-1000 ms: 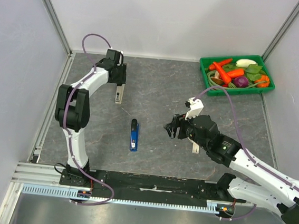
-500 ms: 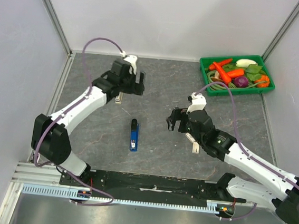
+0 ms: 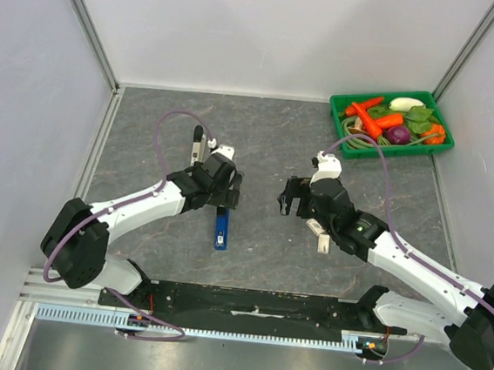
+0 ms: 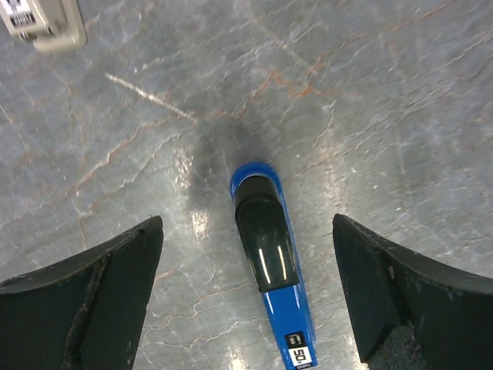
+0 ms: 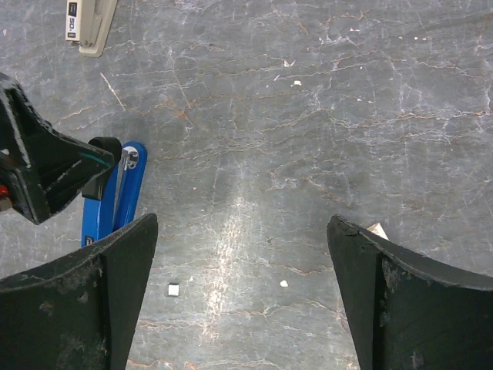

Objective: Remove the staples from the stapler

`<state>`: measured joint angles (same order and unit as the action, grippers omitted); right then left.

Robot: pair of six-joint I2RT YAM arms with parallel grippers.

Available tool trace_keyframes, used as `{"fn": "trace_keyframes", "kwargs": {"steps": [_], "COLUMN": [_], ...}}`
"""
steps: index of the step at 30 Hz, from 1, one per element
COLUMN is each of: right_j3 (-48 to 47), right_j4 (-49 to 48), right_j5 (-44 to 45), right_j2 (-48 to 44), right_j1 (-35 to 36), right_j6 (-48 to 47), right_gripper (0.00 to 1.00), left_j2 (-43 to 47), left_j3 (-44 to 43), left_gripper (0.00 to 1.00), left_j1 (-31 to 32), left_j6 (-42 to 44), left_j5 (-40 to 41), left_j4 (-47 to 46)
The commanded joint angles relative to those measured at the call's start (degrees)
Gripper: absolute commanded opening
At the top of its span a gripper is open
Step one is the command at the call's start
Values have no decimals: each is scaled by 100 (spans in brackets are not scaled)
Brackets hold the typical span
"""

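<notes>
The stapler (image 3: pixel 221 226) is blue with a black top and lies flat on the grey table, its length running near to far. My left gripper (image 3: pixel 226 197) hovers over its far end, open. In the left wrist view the stapler (image 4: pixel 271 266) lies between the two spread fingers of that gripper (image 4: pixel 246 223), touching neither. My right gripper (image 3: pixel 289 198) is open to the right of the stapler, with bare table between its fingers (image 5: pixel 240 222). In the right wrist view the stapler (image 5: pixel 127 193) shows at the left, partly behind my left gripper. The staples are hidden.
A beige stapler (image 3: pixel 196 148) lies beyond the left arm, also seen as the beige stapler (image 4: pixel 42 23) in the left wrist view. Another beige object (image 3: pixel 321 238) lies under the right arm. A green tray (image 3: pixel 399 150) of vegetables stands far right. A small white square (image 5: pixel 173 290) lies on the table.
My left arm has swung from the far left corner to above the blue stapler. Both grippers have opened wider. The right gripper has shifted slightly away from the near edge.
</notes>
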<state>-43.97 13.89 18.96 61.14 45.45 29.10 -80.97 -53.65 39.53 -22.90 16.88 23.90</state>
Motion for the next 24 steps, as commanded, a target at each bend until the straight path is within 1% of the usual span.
{"fn": "trace_keyframes", "kwargs": {"steps": [1,10,12,17,24], "right_j3": [-51,-51,-59,-51,-24], "right_j4": [-88,-79,-115,-132,-150], "right_j5": [-156,-323,-367,-437,-499], "right_j2": [-94,55,99,99,91], "right_j1": [-10,-10,-10,-10,-10], "right_j6": [-28,69,87,104,113], "right_gripper": [98,98,98,98,98], "left_j2": [55,-129,-208,-402,-490], "left_j3": [197,487,548,584,557], "left_gripper": [96,97,93,89,75], "left_j1": [46,187,213,222,266], "left_j6": [-549,-795,-865,-918,-962], "left_j5": [237,105,122,271,350], "left_j4": [-254,-403,-456,-527,-624]}}
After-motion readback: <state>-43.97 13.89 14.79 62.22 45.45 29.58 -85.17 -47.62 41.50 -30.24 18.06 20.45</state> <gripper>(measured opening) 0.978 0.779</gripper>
